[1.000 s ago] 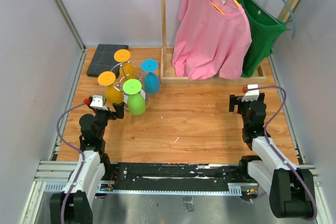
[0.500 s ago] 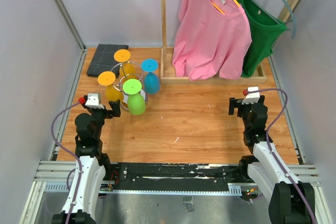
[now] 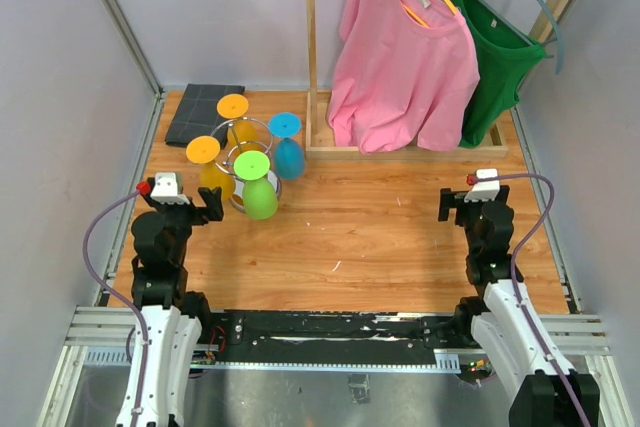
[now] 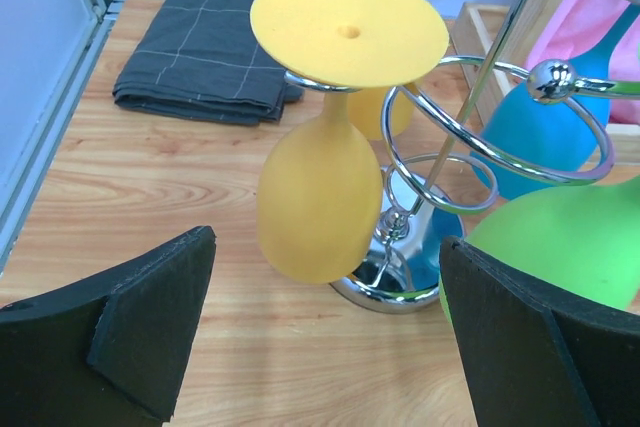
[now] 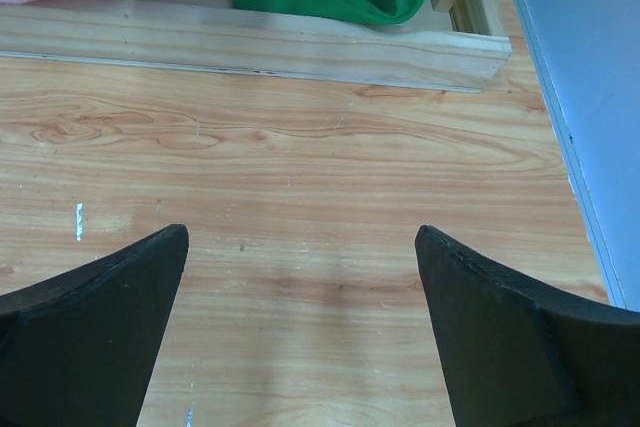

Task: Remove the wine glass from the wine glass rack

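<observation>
The chrome wine glass rack [image 3: 262, 130] stands at the back left of the table, with its domed base [image 4: 385, 287] and wire loops close in the left wrist view. Several wine glasses hang on it upside down: a yellow one [image 4: 318, 197] nearest me, a second yellow one [image 3: 233, 107], a blue one [image 3: 289, 155] and a green one [image 3: 260, 197]. My left gripper [image 3: 192, 209] is open, just short of the yellow glass, which sits between and beyond its fingers [image 4: 150, 317]. My right gripper [image 3: 470, 205] is open over bare wood [image 5: 300, 232].
A folded dark cloth [image 3: 203, 112] lies in the back left corner. A wooden clothes rack [image 3: 312, 47] at the back holds a pink shirt [image 3: 405, 57] and a green shirt [image 3: 495, 57]. Its base board [image 5: 250, 47] lies ahead of the right gripper. Walls close both sides.
My left arm has risen and shifted slightly to the left, still close to the rack. The right arm has shifted slightly back. Both grippers stay open.
</observation>
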Robot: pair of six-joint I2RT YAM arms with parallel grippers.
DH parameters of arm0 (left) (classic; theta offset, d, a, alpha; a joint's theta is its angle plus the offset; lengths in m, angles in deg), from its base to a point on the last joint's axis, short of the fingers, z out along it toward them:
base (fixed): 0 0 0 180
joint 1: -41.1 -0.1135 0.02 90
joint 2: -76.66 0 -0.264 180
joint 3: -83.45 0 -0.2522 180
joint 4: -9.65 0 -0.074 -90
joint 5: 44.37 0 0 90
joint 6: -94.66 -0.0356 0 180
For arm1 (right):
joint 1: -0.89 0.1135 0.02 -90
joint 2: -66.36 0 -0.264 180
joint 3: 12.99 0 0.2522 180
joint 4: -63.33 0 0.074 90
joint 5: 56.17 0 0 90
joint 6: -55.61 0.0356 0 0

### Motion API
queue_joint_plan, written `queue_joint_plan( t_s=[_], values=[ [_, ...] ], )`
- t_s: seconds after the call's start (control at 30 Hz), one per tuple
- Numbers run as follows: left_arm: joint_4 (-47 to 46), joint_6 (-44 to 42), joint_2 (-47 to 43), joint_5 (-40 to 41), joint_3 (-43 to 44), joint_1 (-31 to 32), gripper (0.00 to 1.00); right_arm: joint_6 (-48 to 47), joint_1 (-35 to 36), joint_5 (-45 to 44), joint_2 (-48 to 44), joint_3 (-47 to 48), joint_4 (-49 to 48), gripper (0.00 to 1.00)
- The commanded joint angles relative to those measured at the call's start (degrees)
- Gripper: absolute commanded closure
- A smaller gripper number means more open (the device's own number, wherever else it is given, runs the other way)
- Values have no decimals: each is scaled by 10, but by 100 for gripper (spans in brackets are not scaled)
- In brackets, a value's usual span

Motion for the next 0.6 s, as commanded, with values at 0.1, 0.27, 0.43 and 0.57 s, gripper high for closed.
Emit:
queue_joint_plan(
  t_s=[0.1,0.27,0.43,0.57],
  values=[
    [99,22,-30,0,63,2,1,-5,15,-23,-32,17,40,2],
    [129,33,-53,-16,103,3,1,-17,15,-28,-54,57,97,2],
    [161,9,-39,-22,176,2,1,-16,15,-31,-72,123,148,2],
    [194,4,14,-22,264,3,1,-3,15,-39,-63,185,181,2]
  ],
)
